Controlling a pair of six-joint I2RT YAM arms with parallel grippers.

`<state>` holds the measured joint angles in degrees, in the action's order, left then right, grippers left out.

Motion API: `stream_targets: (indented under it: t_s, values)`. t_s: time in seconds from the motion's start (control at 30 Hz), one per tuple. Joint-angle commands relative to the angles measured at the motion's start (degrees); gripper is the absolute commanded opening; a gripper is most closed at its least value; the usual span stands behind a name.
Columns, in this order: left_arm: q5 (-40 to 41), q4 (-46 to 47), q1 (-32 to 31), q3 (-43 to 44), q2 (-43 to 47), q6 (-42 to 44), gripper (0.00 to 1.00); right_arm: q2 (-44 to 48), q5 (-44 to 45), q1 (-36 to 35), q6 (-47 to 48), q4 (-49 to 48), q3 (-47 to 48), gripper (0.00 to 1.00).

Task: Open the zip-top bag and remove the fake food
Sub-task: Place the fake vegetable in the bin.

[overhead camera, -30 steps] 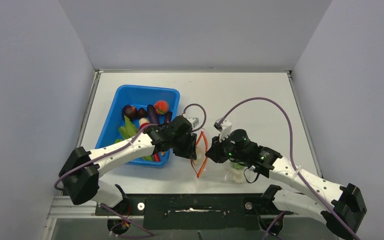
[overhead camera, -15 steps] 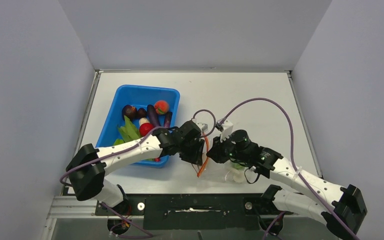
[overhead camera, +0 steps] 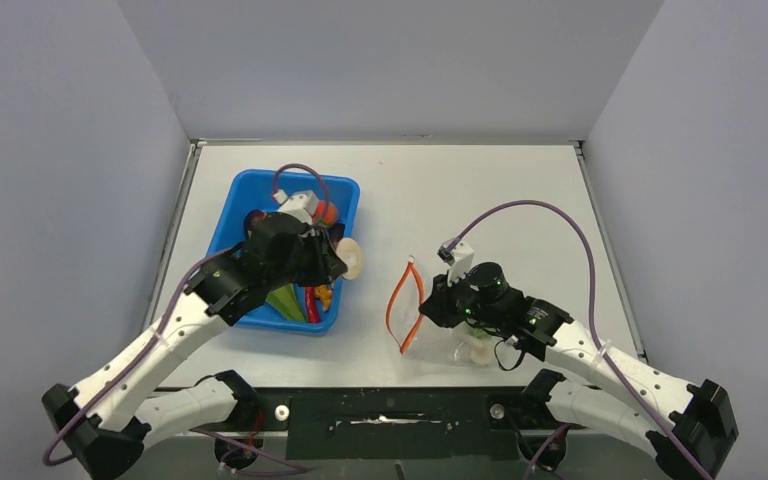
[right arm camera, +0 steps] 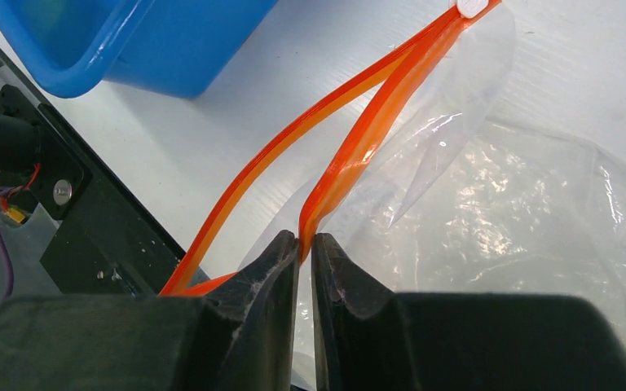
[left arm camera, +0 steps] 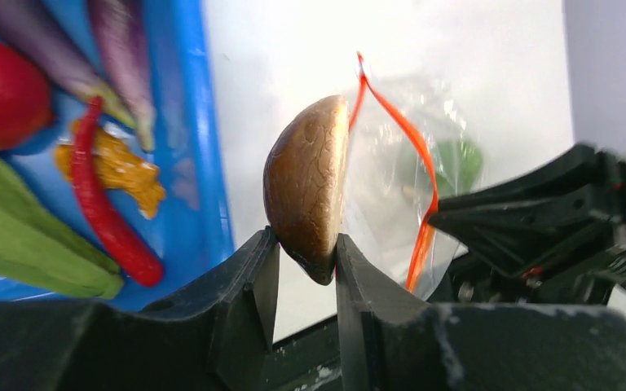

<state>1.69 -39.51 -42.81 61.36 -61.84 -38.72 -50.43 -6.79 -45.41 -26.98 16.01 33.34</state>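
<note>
Lying on the table (overhead camera: pixel 520 210) in front of the right arm: one zip-top bag (overhead camera: pixel 455 340), crinkly clear film, its orange zipper strip (overhead camera: pixel 397 300) parted into a loop, mouth facing the blue bin (left arm camera: pixel 212 122). Right gripper (right arm camera: pixel 304 240) is closed almost fully, pinching one side of the strip; the other side bows away, free. Fake food visible inside the bag: one green piece (left arm camera: pixel 456 163) and one white piece (overhead camera: pixel 480 350), both partly hidden by the right wrist. Left gripper (left arm camera: pixel 306 242) is clamped on one mushroom (left arm camera: pixel 306 183), a smooth brown domed cap with fine crackle lines, held edge-up just right of the bin wall, between bin and bag. Bin is one glossy rounded plastic tub; the wrist view shows one red round fruit (left arm camera: pixel 0 102), two purple eggplants (left arm camera: pixel 122 57), one red chili (left arm camera: pixel 110 212), one lumpy orange-yellow bit (left arm camera: pixel 118 167), and long green pods (left arm camera: pixel 24 244), count unclear.
</note>
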Motion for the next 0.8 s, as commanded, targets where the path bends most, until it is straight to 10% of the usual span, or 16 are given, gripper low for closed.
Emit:
stream_targets:
  t_s: [0.0,0.23,0.5,0.6,0.77]
  values:
    - [9.3,1.5,5.6,-3.3,8.9,-4.5,0.00,0.7,0.2,0.8,0.9,-1.3,0.0,0.13]
    - [20.4,-7.6,9.7,-8.2,13.5,-9.4,0.00,0.2,0.0,1.1,0.8,-0.2,0.5,0.13]
    - [11.4,0.3,9.8,-19.0,13.3,-7.8,0.01,-1.0,-0.7,1.3,0.4,-1.0,1.0,0.14]
    - [2.4,5.9,9.8,-20.3,11.1,-4.8,0.19,-1.7,-1.0,1.2,0.4,-0.8,1.0,0.14]
    - [9.2,1.7,9.9,-16.0,10.3,-4.9,0.58,-1.8,-1.1,1.2,0.5,0.1,1.5,0.14]
